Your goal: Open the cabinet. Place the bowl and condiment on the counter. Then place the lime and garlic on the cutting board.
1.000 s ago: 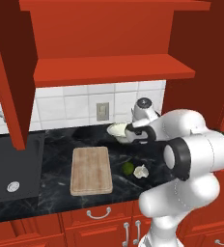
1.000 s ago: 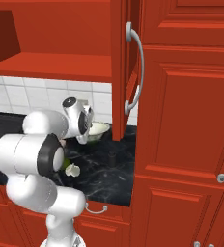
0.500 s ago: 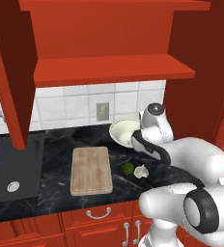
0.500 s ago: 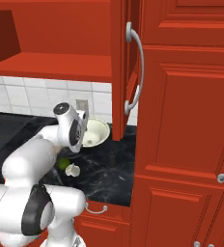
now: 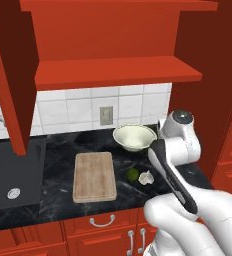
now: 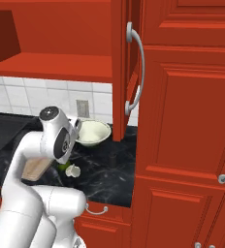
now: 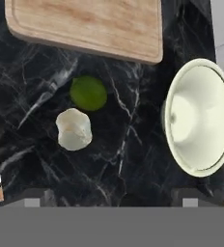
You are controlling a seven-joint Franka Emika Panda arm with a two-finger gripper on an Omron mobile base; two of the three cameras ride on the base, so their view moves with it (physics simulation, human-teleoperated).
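With both doors swung open, the cabinet is showing its red shelf bare in the left base view, and the right-hand door with its silver arched handle is hanging edge-on in the right base view. Below it the counter is carrying everything else: black marble, white veins. The sink basin is sitting at the counter's left end. The cutting board is lying flat near the counter's middle, nothing on it. The bowl is standing upright on the counter near the tiled wall, to the right of the board and apart from it. The lime and the garlic are lying on the marble just beside each other, right of the board and in front of the bowl, off the board. In the hand view they're almost touching. A small dark cylinder is standing on the counter right of the garlic. Gripper is hanging above the counter, looking straight down; fingertips barely showing at the bottom edge, set apart, nothing between them.
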